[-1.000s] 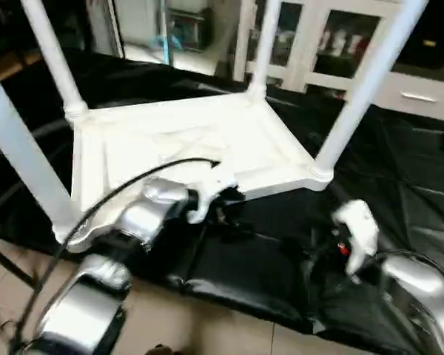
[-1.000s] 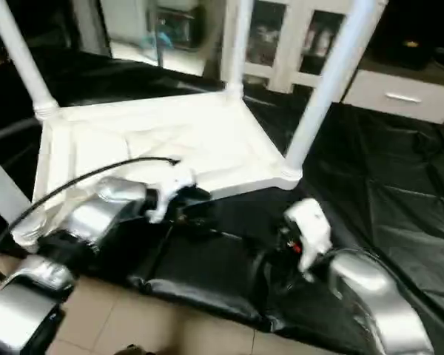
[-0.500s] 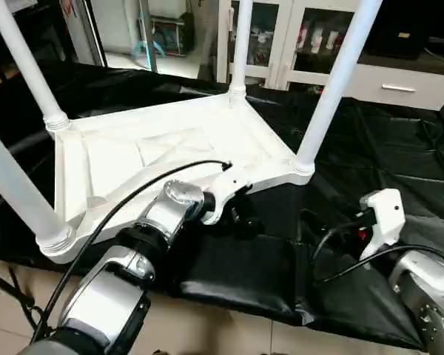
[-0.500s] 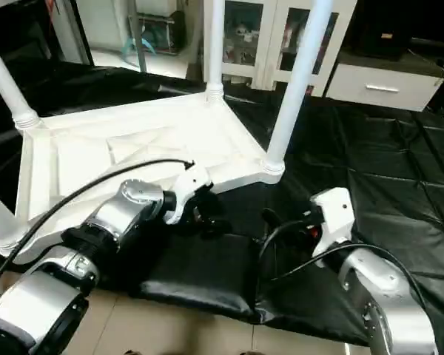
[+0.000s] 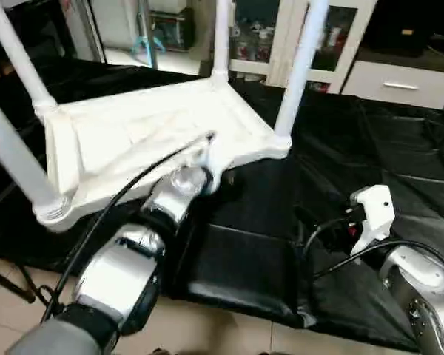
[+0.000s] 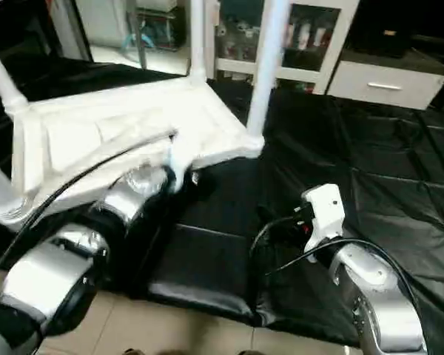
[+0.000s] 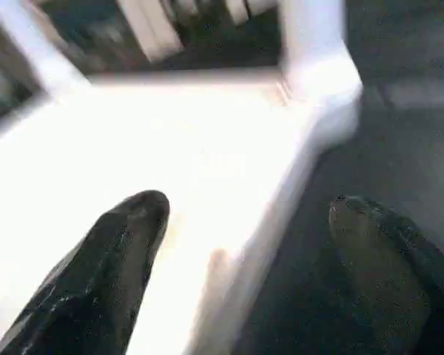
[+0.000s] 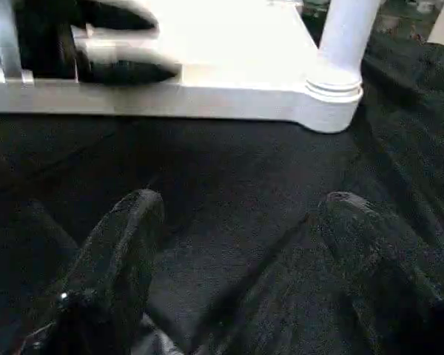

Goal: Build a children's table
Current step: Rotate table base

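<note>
Tabletop [image 5: 155, 129], white plastic, lies upside down on a black mat [image 5: 370, 163], toward the far left of the scene. Four white legs stand up from its corner sockets: one at the near left [image 5: 11, 151], one at the far left [image 5: 18, 55], one at the far corner [image 5: 221, 37], and one at the right corner [image 5: 300, 70]. All four appear seated, so the build looks close to done.

The left gripper [image 7: 244, 222] is at the near edge of the tabletop, between the near left leg and the right one. Its two black fingers [image 7: 111, 259] are spread wide with nothing between them; in the wrist view one finger lies over the white underside and the other over the mat, so they straddle the rim. That edge runs lengthwise between the fingers, away from the gripper, which is the fit any grasp would turn on.

The right gripper [image 8: 237, 244] hovers over bare mat, near right, well apart from the table, fingers also spread and empty. The left arm is clearly the nearer one.

A white cabinet [image 5: 318, 37] with glass doors stands at the far side; small items sit on its shelves, too blurred to name.
</note>
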`<state>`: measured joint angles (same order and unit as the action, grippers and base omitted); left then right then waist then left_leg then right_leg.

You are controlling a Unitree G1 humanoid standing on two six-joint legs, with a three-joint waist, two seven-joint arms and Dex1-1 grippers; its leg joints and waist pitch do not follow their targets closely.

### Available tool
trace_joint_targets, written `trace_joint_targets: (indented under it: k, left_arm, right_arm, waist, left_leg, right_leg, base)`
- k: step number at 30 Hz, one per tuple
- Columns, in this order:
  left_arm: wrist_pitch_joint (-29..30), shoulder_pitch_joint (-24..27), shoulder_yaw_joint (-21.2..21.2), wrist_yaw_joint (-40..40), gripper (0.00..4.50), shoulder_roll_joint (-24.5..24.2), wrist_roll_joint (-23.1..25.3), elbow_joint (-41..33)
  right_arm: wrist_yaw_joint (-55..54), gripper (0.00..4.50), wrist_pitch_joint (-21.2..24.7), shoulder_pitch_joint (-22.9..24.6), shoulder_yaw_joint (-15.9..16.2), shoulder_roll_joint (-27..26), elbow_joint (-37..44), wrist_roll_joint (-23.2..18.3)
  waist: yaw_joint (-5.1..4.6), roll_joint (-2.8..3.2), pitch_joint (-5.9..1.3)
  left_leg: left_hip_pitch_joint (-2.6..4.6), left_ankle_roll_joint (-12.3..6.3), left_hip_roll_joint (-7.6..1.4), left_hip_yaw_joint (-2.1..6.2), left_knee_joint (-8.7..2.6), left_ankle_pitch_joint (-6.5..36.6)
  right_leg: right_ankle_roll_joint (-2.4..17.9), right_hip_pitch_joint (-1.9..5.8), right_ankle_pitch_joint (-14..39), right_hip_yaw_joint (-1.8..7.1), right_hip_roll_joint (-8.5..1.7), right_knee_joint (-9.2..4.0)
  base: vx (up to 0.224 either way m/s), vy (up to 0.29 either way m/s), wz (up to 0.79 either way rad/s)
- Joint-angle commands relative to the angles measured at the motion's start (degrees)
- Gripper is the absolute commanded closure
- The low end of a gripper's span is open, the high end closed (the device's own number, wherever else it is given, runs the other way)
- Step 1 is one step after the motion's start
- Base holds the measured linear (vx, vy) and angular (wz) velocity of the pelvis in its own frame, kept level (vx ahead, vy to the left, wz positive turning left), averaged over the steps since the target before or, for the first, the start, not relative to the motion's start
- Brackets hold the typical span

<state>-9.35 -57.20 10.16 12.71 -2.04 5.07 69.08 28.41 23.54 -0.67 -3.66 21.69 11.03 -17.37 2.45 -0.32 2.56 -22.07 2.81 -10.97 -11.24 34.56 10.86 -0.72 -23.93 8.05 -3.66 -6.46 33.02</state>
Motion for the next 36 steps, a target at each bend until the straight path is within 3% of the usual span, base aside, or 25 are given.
trace_joint_targets:
  k: [1, 2, 5, 8, 10, 11, 13, 14, 15, 17, 18, 19, 20, 21, 22, 23, 24, 27, 29, 31, 34, 36]
  left_arm:
    - [-1.0, -0.6, -1.0, -1.2, 0.49, 0.9, -1.2, 1.0]
    - [-2.8, -1.4, -4.0, -2.1, 0.49, 2.2, -4.0, 1.0]
    - [-5.1, -1.4, -6.4, 1.7, 0.49, 3.6, -7.1, -1.1]
    - [-5.9, -0.1, -6.7, 5.0, 0.49, 3.3, -8.1, -3.5]
    - [-5.4, 5.5, -4.8, 10.7, 0.49, 0.7, -8.3, -11.9]
    - [-5.4, 5.5, -4.8, 10.7, 0.49, 0.7, -8.3, -11.9]
    - [-5.3, 8.0, -4.0, 12.4, 0.49, -0.4, -8.3, -15.6]
    - [-1.7, 15.6, -3.7, 15.3, 0.49, -3.4, -10.5, -27.4]
    - [-1.5, 15.9, -3.7, 15.4, 0.49, -3.6, -10.6, -27.9]
    - [2.8, 24.1, -4.2, 17.2, 0.49, -6.6, -13.5, -40.4]
    - [2.8, 24.1, -4.2, 17.2, 0.49, -6.6, -13.5, -40.4]
    - [5.2, 28.2, -5.4, 17.7, 0.2, -7.6, -15.8, -46.6]
    - [5.2, 28.2, -5.4, 17.7, 0.14, -7.6, -15.8, -46.6]
    - [8.9, 38.1, -8.8, 18.8, 0.14, -9.8, -22.7, -59.8]
    - [10.3, 41.7, -10.1, 19.4, 0.08, -10.6, -25.2, -64.4]
    - [10.3, 42.6, -10.6, 19.5, 0.03, -10.8, -25.7, -65.3]
    - [10.2, 44.3, -11.4, 19.8, 0.03, -11.3, -26.4, -66.8]
    - [5.4, 48.1, -16.6, 17.5, 0.03, -11.5, -25.5, -67.3]
    - [6.8, 50.3, -18.5, 18.4, 0.03, -12.5, -27.6, -68.3]
    - [13.4, 54.4, -20.3, 22.2, 0.03, -15.7, -33.2, -71.9]
    - [20.3, 57.6, -24.3, 25.9, 0.03, -20.3, -40.0, -76.0]
    - [20.6, 58.8, -26.0, 27.0, 0.03, -22.9, -40.4, -76.1]
  right_arm:
    - [-0.6, 0.86, -0.5, -0.6, 0.2, 0.1, -0.1, 0.4]
    - [-0.9, 0.86, -0.6, -0.7, 0.3, -0.1, -0.2, 0.6]
    - [-0.8, 0.86, -0.9, -0.7, 0.8, -0.9, 0.0, 0.7]
    - [-0.8, 0.86, -1.1, -0.8, 1.2, -1.3, -0.2, 0.9]
    - [-0.8, 0.86, -1.5, -1.0, 1.9, -2.2, -0.5, 0.9]
    - [-0.8, 0.86, -1.5, -1.0, 1.9, -2.2, -0.5, 0.9]
    - [-0.8, 0.86, -1.6, -1.1, 2.1, -2.6, -0.5, 0.7]
    - [-0.9, 0.86, -1.8, -1.2, 2.7, -3.3, -0.5, 0.5]
    - [-0.9, 0.86, -1.9, -1.2, 2.7, -3.4, -0.5, 0.4]
    - [-1.0, 0.86, -2.1, -1.3, 3.3, -4.1, -0.2, 0.2]
    - [-1.0, 0.86, -2.1, -1.3, 3.3, -4.1, -0.2, 0.2]
    - [-1.0, 0.86, -2.2, -1.3, 3.4, -4.7, -0.1, -0.1]
    - [-1.0, 0.86, -2.2, -1.3, 3.4, -4.7, -0.1, -0.1]
    - [-1.0, 0.86, -2.5, -1.3, 4.0, -6.1, -0.3, -0.7]
    - [-0.9, 0.86, -2.7, -1.3, 4.2, -6.6, -0.5, -0.8]
    - [-0.9, 0.86, -2.8, -1.3, 4.4, -6.7, -0.6, -0.8]
    - [-0.8, 0.86, -2.9, -1.3, 4.6, -6.9, -0.7, -0.6]
    - [-0.7, 0.86, -3.1, -1.5, 5.5, -7.3, -1.3, -0.2]
    - [-0.5, 0.86, -3.1, -1.6, 5.7, -7.4, -1.4, -0.2]
    - [0.0, 0.86, -3.1, -1.9, 6.0, -7.4, -1.6, -0.2]
    - [0.6, 0.86, -3.4, -2.1, 6.1, -7.3, -1.9, -0.2]
    - [0.8, 0.86, -3.5, -2.2, 6.0, -7.4, -2.0, -0.2]
  waist:
    - [0.3, -0.99, -4.11]
    - [0.31, -0.91, -4.07]
    - [0.92, -1.24, -4.05]
    - [1.06, -1.29, -3.89]
    - [0.94, -1.55, -3.54]
    - [0.95, -1.43, -3.67]
    - [0.64, -1.09, -3.74]
    - [0.79, -0.91, -3.81]
    - [0.77, -0.83, -3.73]
    - [0.44, -0.44, -4.09]
    - [0.42, -0.36, -3.85]
    - [0.61, -0.53, -3.74]
    - [0.83, -0.45, -3.8]
    - [1.25, -0.85, -3.63]
    - [0.71, -0.77, -3.04]
    - [0.59, -0.71, -3.09]
    - [0.61, -0.46, -3.08]
    - [0.85, -0.59, -2.77]
    - [0.75, -0.74, -2.7]
    - [0.69, -0.74, -2.63]
    - [0.42, -0.65, -2.71]
    - [0.29, -0.49, -2.64]
  left_leg:
    - [0.89, -5.81, -1.6, 0.83, -3.91, 10.6]
    - [0.83, -5.86, -1.61, 0.83, -3.94, 10.5]
    - [0.77, -6.27, -1.56, 0.76, -3.91, 10.3]
    - [0.76, -5.76, -1.66, 0.8, -4.08, 11.5]
    - [0.4, -5.54, -1.74, 0.84, -4.4, 12.5]
    - [0.49, -5.33, -1.89, 0.96, -4.44, 12.5]
    - [0.75, -5.0, -1.82, 0.78, -4.35, 12.6]
    - [1.07, -4.79, -1.77, 0.71, -4.3, 12.9]
    - [0.57, -4.45, -2.37, 1.13, -4.79, 12.2]
    - [1.16, -4.13, -2.5, 0.86, -4.5, 11.0]
    - [1.05, -4.25, -2.37, 0.75, -4.58, 11.3]
    - [1.25, -3.72, -2.14, 0.55, -4.62, 12.9]
    - [1.43, -3.02, -2.52, 0.68, -4.69, 13.5]
    - [1.33, -1.98, -2.76, 0.88, -4.95, 14.8]
    - [0.74, -1.38, -2.91, 0.84, -5.64, 16.6]
    - [1.39, -0.4, -2.58, 0.63, -5.54, 19.1]
    - [1.49, 0.47, -2.42, 0.73, -5.57, 20.2]
    - [2.0, 1.89, -2.25, 0.75, -5.7, 23.3]
    - [1.57, 2.67, -2.14, 1.11, -5.98, 24.4]
    - [1.26, 2.91, -2.08, 1.31, -6.18, 24.7]
    - [1.65, 3.6, -1.97, 1.3, -6.11, 26.1]
    - [1.57, 3.68, -1.97, 1.42, -6.28, 26.4]
  right_leg:
    - [11.6, 2.97, 11.5, 1.34, -1.52, -3.31]
    - [11.7, 3.02, 11.3, 1.36, -1.6, -3.27]
    - [11.9, 3.05, 12.0, 1.33, -1.91, -3.34]
    - [11.1, 3.01, 13.9, 1.34, -1.92, -3.5]
    - [10.8, 3.04, 16.1, 1.37, -2.0, -3.71]
    - [10.8, 3.17, 16.3, 1.34, -2.12, -3.5]
    - [10.6, 2.72, 15.8, 1.47, -1.67, -3.51]
    - [10.5, 2.57, 15.7, 1.49, -1.63, -3.58]
    - [11.7, 3.27, 13.9, 1.57, -2.12, -2.95]
    - [12.7, 2.64, 10.4, 1.59, -1.54, -2.36]
    - [12.7, 2.48, 10.4, 1.62, -1.36, -2.56]
    - [12.0, 2.32, 12.5, 1.6, -1.2, -2.95]
    - [12.2, 2.48, 12.6, 1.72, -1.6, -2.63]
    - [12.0, 2.5, 14.5, 1.68, -1.96, -2.28]
    - [11.2, 2.37, 16.9, 1.78, -1.85, -2.95]
    - [9.9, 1.72, 19.2, 1.76, -1.2, -3.36]
    - [8.7, 1.63, 19.9, 1.87, -1.04, -3.44]
    - [6.4, 1.16, 22.7, 1.98, -0.97, -4.14]
    - [4.4, 1.42, 25.1, 1.98, -1.12, -4.29]
    - [3.9, 1.39, 26.0, 2.06, -1.19, -4.02]
    - [3.8, 0.89, 26.6, 2.22, -0.92, -4.02]
    - [4.2, 0.93, 25.1, 2.25, -0.67, -3.98]
  base:
    - [0.0, 0.0, 0.0]
    - [0.0, 0.0, 0.0]
    - [0.0, 0.0, 0.0]
    - [0.0, 0.0, 0.0]
    - [0.0, 0.0, 0.0]
    - [0.0, 0.0, 0.0]
    - [0.0, 0.0, 0.0]
    - [0.0, 0.0, 0.0]
    - [0.0, 0.0, 0.0]
    - [0.0, 0.0, 0.0]
    - [0.0, 0.0, 0.0]
    - [0.0, 0.0, 0.0]
    - [0.0, 0.0, 0.0]
    - [0.0, 0.0, 0.0]
    - [0.0, 0.0, 0.0]
    - [0.0, 0.0, 0.0]
    - [0.0, 0.0, 0.0]
    - [0.0, 0.0, 0.0]
    - [0.0, 0.0, 0.0]
    - [0.0, 0.0, 0.0]
    - [0.0, 0.0, 0.0]
    - [0.0, 0.0, 0.0]
